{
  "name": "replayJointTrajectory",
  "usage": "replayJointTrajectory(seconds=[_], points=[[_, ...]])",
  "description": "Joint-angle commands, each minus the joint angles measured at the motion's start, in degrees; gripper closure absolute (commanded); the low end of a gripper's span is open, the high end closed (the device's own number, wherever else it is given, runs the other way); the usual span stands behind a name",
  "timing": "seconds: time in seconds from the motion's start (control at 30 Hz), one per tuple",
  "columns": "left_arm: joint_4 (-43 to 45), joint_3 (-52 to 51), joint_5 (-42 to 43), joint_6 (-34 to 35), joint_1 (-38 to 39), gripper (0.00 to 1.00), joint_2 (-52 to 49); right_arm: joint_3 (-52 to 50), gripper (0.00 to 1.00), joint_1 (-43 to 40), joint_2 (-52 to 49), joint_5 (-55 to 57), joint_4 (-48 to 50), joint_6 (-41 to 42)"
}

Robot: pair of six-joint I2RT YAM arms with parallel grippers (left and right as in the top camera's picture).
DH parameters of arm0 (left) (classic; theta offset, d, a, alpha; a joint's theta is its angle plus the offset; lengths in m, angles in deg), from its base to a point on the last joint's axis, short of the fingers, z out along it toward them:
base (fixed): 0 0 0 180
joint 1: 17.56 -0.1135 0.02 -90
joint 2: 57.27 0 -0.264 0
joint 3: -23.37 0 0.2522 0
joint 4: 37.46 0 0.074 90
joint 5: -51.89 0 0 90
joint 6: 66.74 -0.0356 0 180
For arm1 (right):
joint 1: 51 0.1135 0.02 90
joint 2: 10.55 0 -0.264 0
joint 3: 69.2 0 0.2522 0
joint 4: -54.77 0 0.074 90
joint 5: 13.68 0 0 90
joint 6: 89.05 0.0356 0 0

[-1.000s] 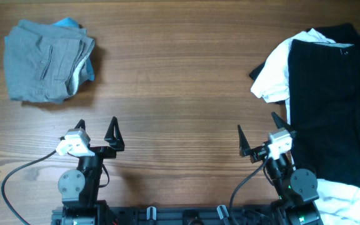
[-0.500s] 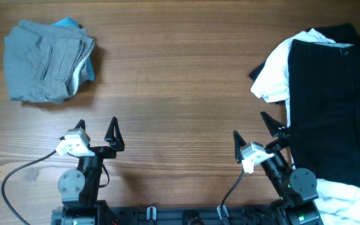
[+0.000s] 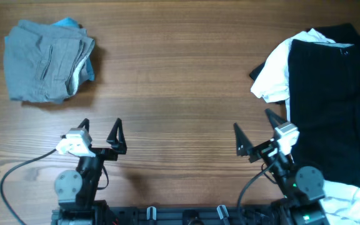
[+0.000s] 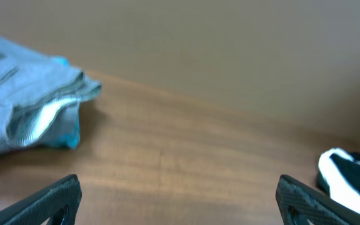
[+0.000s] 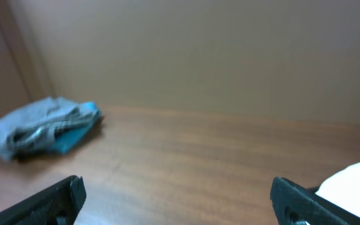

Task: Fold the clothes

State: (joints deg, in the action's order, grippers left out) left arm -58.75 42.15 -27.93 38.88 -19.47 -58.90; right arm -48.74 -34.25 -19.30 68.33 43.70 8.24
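The black shorts [image 3: 336, 106] lie spread flat at the right edge of the table, on top of the white T-shirt [image 3: 272, 75], which sticks out at their left and bottom. The folded grey shorts [image 3: 42, 59] sit at the far left. My left gripper [image 3: 100, 125] is open and empty near the front edge, left of centre. My right gripper [image 3: 253, 122] is open and empty just left of the black shorts, not touching them. The left wrist view shows the left gripper [image 4: 180, 200], the grey shorts [image 4: 17, 119] and the T-shirt's edge [image 4: 339, 175]. The right wrist view shows the right gripper [image 5: 180, 197] over bare wood.
A blue cloth [image 3: 70, 25] peeks out under the grey shorts. It also shows in the left wrist view [image 4: 67, 134]. Bare wooden table [image 3: 180, 81] lies between the two piles. The arm bases and cables sit at the front edge.
My right wrist swung left and then back, ending about where it started. My left gripper shifted slightly to the right. The clothes have not moved.
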Motion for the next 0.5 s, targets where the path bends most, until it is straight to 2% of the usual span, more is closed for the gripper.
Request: replayJointTrajectory(seconds=[0.0, 0.07, 0.17, 0.3, 0.33, 0.4, 0.47], points=[[-7.2, 13.4, -0.2, 0.3, 0.3, 0.00, -7.3, 15.2, 0.00, 0.1, -9.1, 5.7, -9.9, -0.3], [-15.6, 21.7, -0.2, 0.3, 0.3, 0.00, -16.6, 23.6, 0.00, 0.0, -18.8, 6.1, -17.0, -3.6], [-21.6, 31.0, 1.9, 0.3, 0.3, 0.00, -28.9, 36.1, 0.00, -0.7, -33.3, 6.8, -26.2, -4.5], [-29.0, 44.4, 3.3, 0.3, 0.3, 0.00, -44.3, 57.6, 0.00, -5.8, -53.8, -13.6, -38.0, -4.5], [-30.6, 47.1, 3.3, 0.3, 0.3, 0.00, -47.7, 62.0, 0.00, -6.6, -58.1, -15.5, -41.3, -3.8], [-32.0, 49.6, 3.6, 0.3, 0.3, 0.00, -51.4, 66.0, 0.00, -7.5, -63.3, -15.6, -44.8, -6.0], [-31.8, 49.8, 4.1, 0.3, 0.3, 0.00, -53.8, 67.0, 0.00, -9.4, -67.0, -9.5, -44.9, -4.9]])
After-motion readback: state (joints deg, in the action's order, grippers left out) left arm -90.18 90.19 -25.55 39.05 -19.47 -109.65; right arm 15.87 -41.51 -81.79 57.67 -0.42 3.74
